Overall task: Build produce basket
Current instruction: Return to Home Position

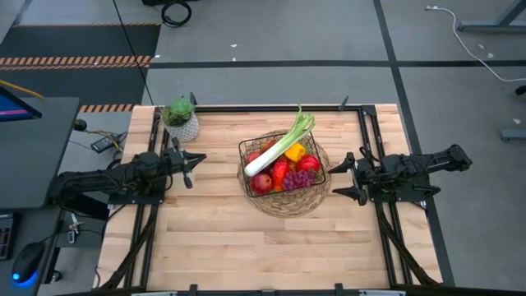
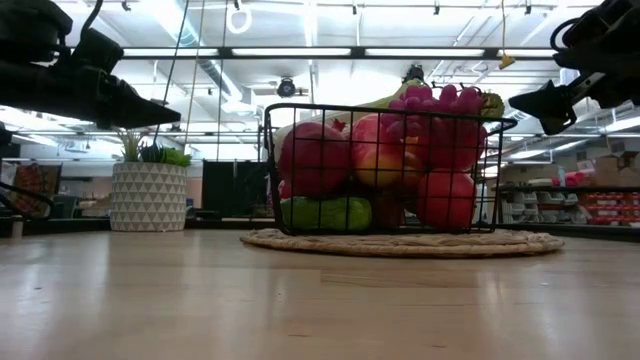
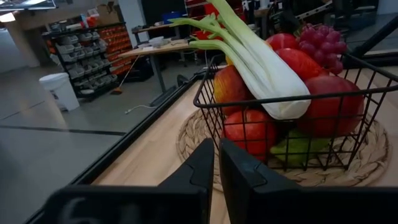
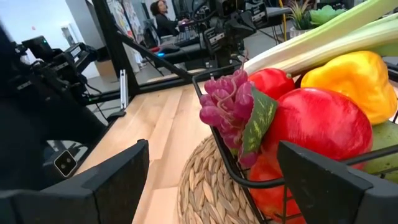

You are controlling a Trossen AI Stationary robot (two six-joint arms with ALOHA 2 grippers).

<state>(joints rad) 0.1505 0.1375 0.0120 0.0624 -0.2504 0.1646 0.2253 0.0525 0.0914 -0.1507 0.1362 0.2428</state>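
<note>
- The basket [image 1: 243,156] is seen at the middle of the bench [image 1: 214,247], between the two arms. The produce [image 1: 283,171] is heaped in it above the rim. No fruit or vegetable is seen lying loose on the bench, so the filling is judged done.
- The right gripper [image 1: 339,178] is held near the basket's right side, apart from it, with its fingers spread wide and nothing between them. If a pull-back were begun with a swing rather than a straight retreat, a finger could be caught on the wire or the wicker base. The whole load could then be dragged or tipped.
- The grapes [image 4: 230,106] are perched on top of the pile at that same side, right at the rim. They are judged the first thing to be knocked out by such a brush.
- The leek [image 1: 281,145] is laid slantwise across the pile, with its green end jutting past the far rim. It could be rolled off by a jolt to the basket.
- The left gripper [image 3: 216,152] is held further off on the basket's left, its fingers pressed almost together and empty. The plant pot [image 1: 182,125] is stood near that arm, towards the far left corner, and could be clipped if the retreat were swept that way.
</note>
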